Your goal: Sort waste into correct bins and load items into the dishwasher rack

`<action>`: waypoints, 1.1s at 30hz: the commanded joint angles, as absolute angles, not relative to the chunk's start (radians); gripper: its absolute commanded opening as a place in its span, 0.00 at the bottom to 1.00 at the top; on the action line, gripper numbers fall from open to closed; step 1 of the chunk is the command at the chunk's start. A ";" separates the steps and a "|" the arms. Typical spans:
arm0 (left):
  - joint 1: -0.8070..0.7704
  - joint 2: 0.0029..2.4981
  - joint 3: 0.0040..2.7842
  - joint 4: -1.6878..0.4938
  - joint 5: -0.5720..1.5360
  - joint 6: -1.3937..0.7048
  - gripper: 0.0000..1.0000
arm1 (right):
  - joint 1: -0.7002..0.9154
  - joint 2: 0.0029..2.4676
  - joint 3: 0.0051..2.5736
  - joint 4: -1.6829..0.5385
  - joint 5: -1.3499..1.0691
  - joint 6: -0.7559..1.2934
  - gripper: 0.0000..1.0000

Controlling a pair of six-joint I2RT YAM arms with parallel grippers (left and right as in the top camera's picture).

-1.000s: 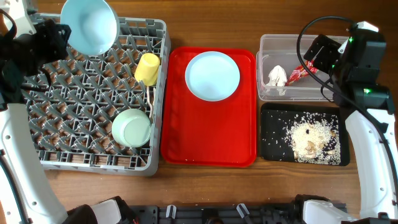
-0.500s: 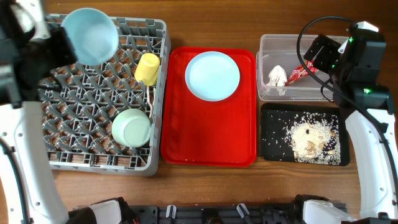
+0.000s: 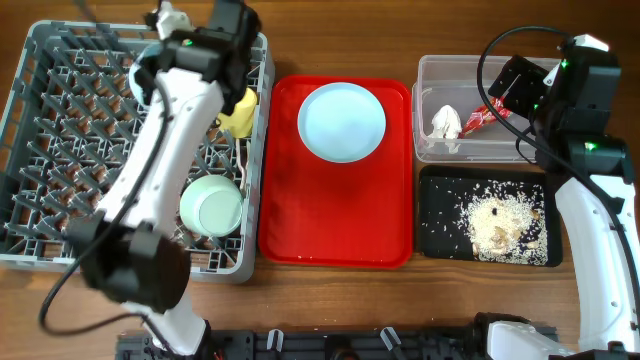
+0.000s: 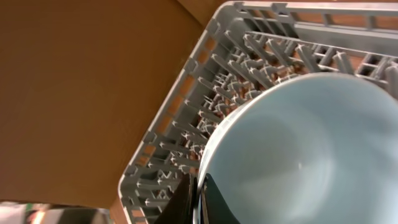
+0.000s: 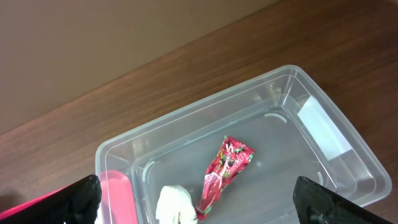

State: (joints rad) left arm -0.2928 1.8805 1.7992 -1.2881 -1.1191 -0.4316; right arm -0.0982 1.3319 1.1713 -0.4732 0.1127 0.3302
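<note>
Light blue round plastic bowl [image 4: 298, 155]: held by its rim over the 12 o'clock edge of the large grey pegged dishwasher rack [image 3: 40, 150]; mostly hidden under the arm in the overhead view.
Left gripper [image 4: 198, 198]: clamped tight on that rim.
Right gripper [image 5: 196, 193]: spread wide and empty, above the clear rectangular plastic tub [image 5: 280, 143].
Risk: the thin edge pinch could let the bowl twist or slip onto the pegs, or knock the small yellow cup [image 3: 238, 110] at the rack's 2 o'clock.
Around: pale green bowl [image 3: 212, 205] at the rack's 5 o'clock; light blue round plate [image 3: 342, 122] on the flat red tray [image 3: 335, 230], not yet loaded.
In the way: the left arm spans the rack.
</note>
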 commanded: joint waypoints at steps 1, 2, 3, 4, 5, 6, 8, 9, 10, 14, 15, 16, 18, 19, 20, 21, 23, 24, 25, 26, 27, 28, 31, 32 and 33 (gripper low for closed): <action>-0.326 2.003 1.797 -1.271 -1.322 -0.559 0.04 | -0.099 1.336 1.172 -0.472 0.111 0.316 1.00; -0.336 2.040 1.797 -1.252 -1.345 -0.558 0.04 | -0.099 1.336 1.172 -0.472 0.111 0.315 1.00; -0.340 2.073 1.797 -1.238 -1.374 -0.558 0.04 | -0.099 1.336 1.172 -0.472 0.111 0.316 1.00; -0.340 2.098 1.797 -1.225 -1.407 -0.554 0.04 | -0.099 1.336 1.172 -0.472 0.111 0.315 1.00; -0.340 2.127 1.797 -1.216 -1.467 -0.554 0.04 | -0.099 1.336 1.172 -0.472 0.111 0.315 1.00; -0.340 2.148 1.797 -1.214 -1.502 -0.555 0.04 | -0.099 1.336 1.172 -0.472 0.111 0.316 1.00; -0.337 2.184 1.797 -1.197 -1.549 -0.555 0.04 | -0.099 1.336 1.172 -0.472 0.111 0.315 1.00; -0.332 2.197 1.797 -1.188 -1.562 -0.554 0.04 | -0.099 1.336 1.172 -0.472 0.111 0.315 1.00; -0.318 2.206 1.797 -1.176 -1.561 -0.555 0.04 | -0.099 1.336 1.172 -0.472 0.111 0.315 1.00; -0.308 2.206 1.797 -1.166 -1.538 -0.555 0.04 | -0.099 1.336 1.172 -0.472 0.111 0.315 1.00; -0.307 2.206 1.797 -1.165 -1.517 -0.556 0.04 | -0.099 1.336 1.172 -0.472 0.111 0.316 1.00; -0.307 2.206 1.797 -1.162 -1.488 -0.555 0.04 | -0.099 1.336 1.172 -0.472 0.111 0.315 1.00; -0.308 2.207 1.797 -1.150 -1.471 -0.555 0.04 | -0.099 1.336 1.172 -0.472 0.111 0.315 1.00; -0.308 2.207 1.797 -1.141 -1.474 -0.554 0.04 | -0.099 1.336 1.172 -0.472 0.111 0.315 1.00; -0.308 2.207 1.797 -1.141 -1.475 -0.553 0.04 | -0.099 1.336 1.172 -0.472 0.111 0.315 1.00; -0.308 2.207 1.797 -1.140 -1.474 -0.550 0.04 | -0.099 1.336 1.172 -0.472 0.111 0.316 1.00; -0.308 2.209 1.797 -1.140 -1.465 -0.551 0.04 | -0.099 1.336 1.172 -0.472 0.111 0.315 1.00; -0.308 2.209 1.797 -1.140 -1.445 -0.551 0.04 | -0.099 1.336 1.172 -0.472 0.111 0.315 1.00; -0.308 2.209 1.797 -1.140 -1.440 -0.550 0.04 | -0.099 1.336 1.172 -0.472 0.111 0.315 1.00; -0.308 2.209 1.797 -1.140 -1.444 -0.546 0.04 | -0.099 1.336 1.172 -0.471 0.111 0.316 1.00; -0.308 2.209 1.797 -1.140 -1.467 -0.547 0.04 | -0.099 1.336 1.172 -0.471 0.111 0.316 0.99; -0.307 2.209 1.797 -1.139 -1.513 -0.548 0.04 | -0.099 1.336 1.172 -0.472 0.111 0.316 1.00; -0.308 2.209 1.797 -1.118 -1.559 -0.523 0.04 | -0.099 1.336 1.172 -0.472 0.111 0.316 1.00; -0.311 2.209 1.797 -1.119 -1.501 -0.521 0.04 | -0.099 1.336 1.172 -0.472 0.111 0.315 1.00; -0.314 2.209 1.797 -1.119 -1.451 -0.521 0.04 | -0.099 1.336 1.172 -0.472 0.111 0.316 1.00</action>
State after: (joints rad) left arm -0.3092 2.1956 1.7988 -1.1233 -1.4994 -0.5213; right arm -0.0982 1.3319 1.1713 -0.4732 0.1127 0.3302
